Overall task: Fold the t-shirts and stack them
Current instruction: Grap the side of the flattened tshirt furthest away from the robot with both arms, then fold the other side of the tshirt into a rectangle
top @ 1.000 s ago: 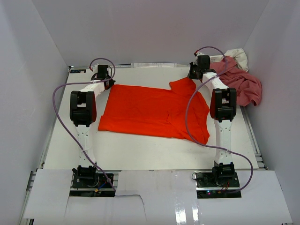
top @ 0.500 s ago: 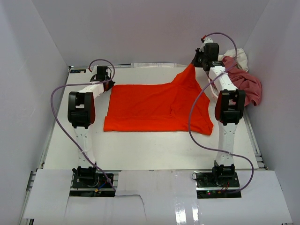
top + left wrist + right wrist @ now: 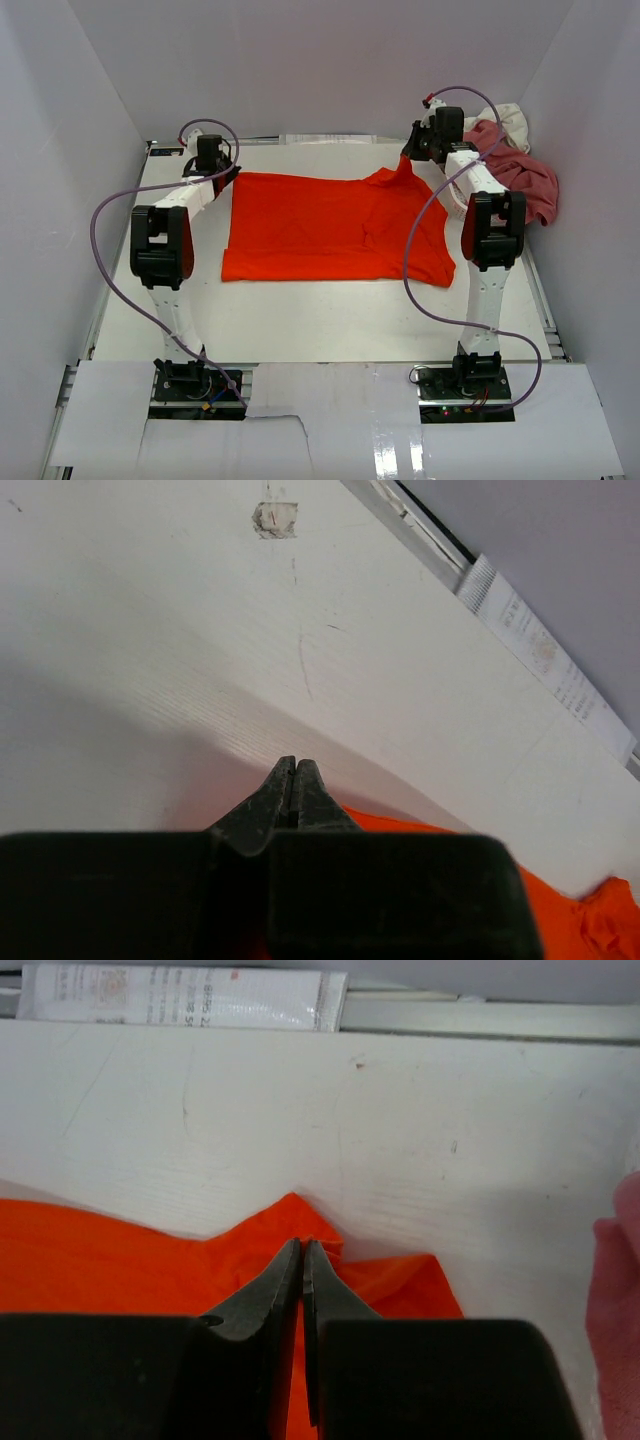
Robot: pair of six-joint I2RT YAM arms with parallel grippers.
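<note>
Orange-red t-shirt [image 3: 320, 225] spread out; right tool [image 3: 302, 1243] pinches a corner, left tool [image 3: 294, 761] closed alongside.

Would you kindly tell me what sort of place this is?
Probably a robotics lab test cell: plain white walls box in the table, two cabled arms are bolted to its edge, an orange-red t-shirt lies spread.

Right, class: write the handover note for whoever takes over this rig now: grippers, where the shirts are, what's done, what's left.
Left gripper: shut at the far-left corner of the orange t-shirt; hold unclear.
Right gripper: shut on its far-right corner.
Pink t-shirt and cream t-shirt: heaped at the far right of the table.
Done: orange one spread nearly flat.
Left: fold all three, stack.
</note>
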